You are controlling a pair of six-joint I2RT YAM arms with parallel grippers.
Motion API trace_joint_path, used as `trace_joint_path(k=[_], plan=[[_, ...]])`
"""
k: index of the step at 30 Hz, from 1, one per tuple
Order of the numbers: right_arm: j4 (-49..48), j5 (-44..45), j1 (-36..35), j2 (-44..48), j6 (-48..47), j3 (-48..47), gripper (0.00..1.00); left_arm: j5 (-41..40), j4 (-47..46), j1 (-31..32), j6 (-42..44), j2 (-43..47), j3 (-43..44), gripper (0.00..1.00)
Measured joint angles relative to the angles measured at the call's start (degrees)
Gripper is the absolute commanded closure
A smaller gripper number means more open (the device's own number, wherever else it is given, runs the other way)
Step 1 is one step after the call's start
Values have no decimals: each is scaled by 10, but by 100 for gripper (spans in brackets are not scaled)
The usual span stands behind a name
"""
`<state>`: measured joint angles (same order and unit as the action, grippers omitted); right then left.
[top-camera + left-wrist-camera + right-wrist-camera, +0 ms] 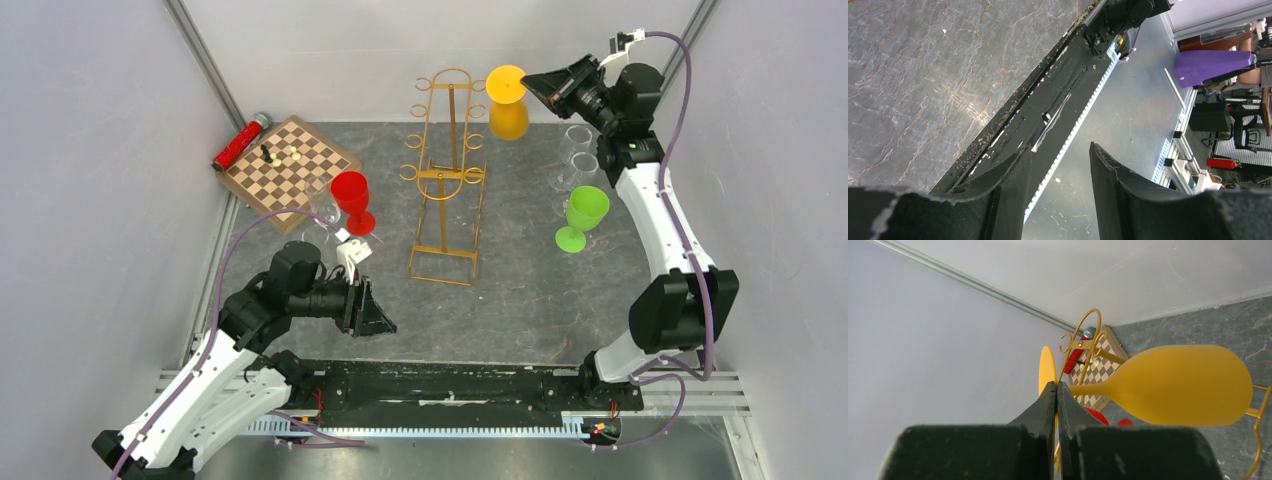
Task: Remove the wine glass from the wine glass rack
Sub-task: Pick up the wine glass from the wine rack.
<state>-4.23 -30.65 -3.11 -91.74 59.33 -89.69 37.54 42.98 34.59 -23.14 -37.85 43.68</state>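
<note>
Nearest, above the black mounting rail point(450, 385) at the table's front edge: left gripper point(385, 320) point(1059, 150), jaws partway apart, nothing between the fingers, pointed toward the right arm's side. In its wrist view, that rail and grey marbled tabletop point(923, 75) beneath, and the room beyond the table.

Farther in, on the left: red wine glass point(352, 200), upright on its foot, just beyond the left wrist. Opposite, on the right: green wine glass point(582, 215), upright too, near the right forearm. Between the two, well apart from both: the rectangular wire base of the gold wine glass rack point(447, 175) point(1081, 344), with curled hooks up both sides.

Beyond the red glass, toward the far left corner: chessboard point(290, 170) with a few pieces point(267, 152), and just beside its far left edge a red cylinder point(240, 143) with a silver cap. On the far right, under the right wrist: two clear glasses point(583, 163).

Farthest, at the rack's top right: yellow wine glass point(509, 120) point(1178, 385), inverted, foot uppermost, bowl below, just beside the upper hooks; contact between stem and hook impossible to tell. At the rim of that foot: right gripper point(528, 83) point(1056, 387), jaws pressed together, a thin yellow sliver pinched between them.
</note>
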Motion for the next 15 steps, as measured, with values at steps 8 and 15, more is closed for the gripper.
trace_joint_path(k=[8,15], plan=[[22,-12,3,101,-82,65,100,0,2,0,0,-2,0,44],[68,-26,3,203,-173,132,100,-6,2,0,0,-20,0,43]])
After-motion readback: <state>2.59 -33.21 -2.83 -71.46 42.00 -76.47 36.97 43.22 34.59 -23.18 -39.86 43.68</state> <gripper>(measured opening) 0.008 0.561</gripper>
